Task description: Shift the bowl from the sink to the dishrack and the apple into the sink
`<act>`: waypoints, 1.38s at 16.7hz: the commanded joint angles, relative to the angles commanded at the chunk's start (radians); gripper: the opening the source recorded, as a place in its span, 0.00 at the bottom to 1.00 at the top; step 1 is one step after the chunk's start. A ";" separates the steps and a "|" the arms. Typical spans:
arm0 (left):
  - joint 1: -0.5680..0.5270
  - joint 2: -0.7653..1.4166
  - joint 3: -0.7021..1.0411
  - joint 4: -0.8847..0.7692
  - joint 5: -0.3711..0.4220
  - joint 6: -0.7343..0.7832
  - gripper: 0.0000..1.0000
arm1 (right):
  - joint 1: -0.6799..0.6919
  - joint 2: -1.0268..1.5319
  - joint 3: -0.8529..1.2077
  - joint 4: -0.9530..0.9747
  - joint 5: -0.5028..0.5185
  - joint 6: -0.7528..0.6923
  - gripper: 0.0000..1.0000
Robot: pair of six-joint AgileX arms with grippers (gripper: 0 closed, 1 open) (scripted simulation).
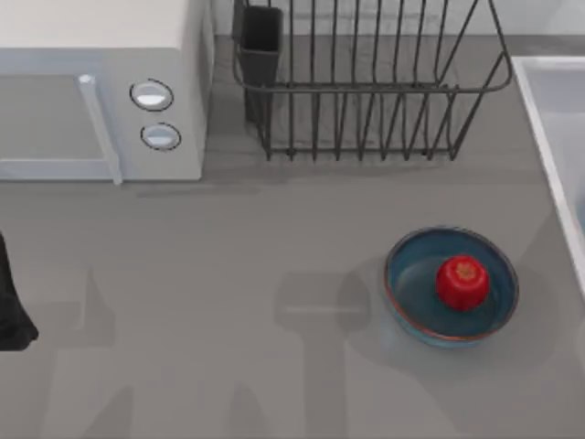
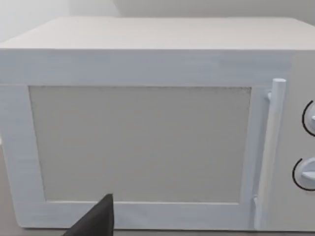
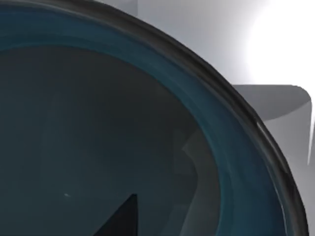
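Hovering right over a deep-blue bowl, the right end effector shows as one dark tip against the glaze in its wrist view, and I cannot tell whether it is spread or pressed together. That bowl's dark rim curves across the view, with pale surface beyond it.

Out on the grey bench, a second blue bowl with a rust-red rim sits toward the right side, and the red apple rests inside it. Just to its right runs the raised pale rim of the sink. The dark wire dishrack stands at the back, its black utensil cup at its left corner.

The left arm waits at the bench's left edge; its end effector faces the white microwave, and its state is likewise unclear.
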State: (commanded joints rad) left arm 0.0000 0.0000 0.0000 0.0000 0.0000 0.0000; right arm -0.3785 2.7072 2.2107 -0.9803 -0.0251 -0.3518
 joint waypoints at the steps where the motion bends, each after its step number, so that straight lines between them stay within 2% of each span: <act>1: 0.000 0.000 0.000 0.000 0.000 0.000 1.00 | 0.000 0.000 0.000 0.000 0.000 0.000 0.62; 9: 0.000 0.000 0.000 0.000 0.000 0.000 1.00 | 0.000 0.000 0.000 0.000 0.000 0.000 0.02; 19: 0.000 0.000 0.000 0.000 0.000 0.000 1.00 | 0.002 -0.008 -0.003 -0.001 -0.001 0.001 0.00; 23: 0.000 0.000 0.000 0.000 0.000 0.000 1.00 | -0.046 -0.118 -0.060 -0.063 -0.007 -0.039 0.00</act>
State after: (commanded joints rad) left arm 0.0000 0.0000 0.0000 0.0000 0.0000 0.0000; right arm -0.4241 2.5896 2.1503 -1.0437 -0.0324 -0.3912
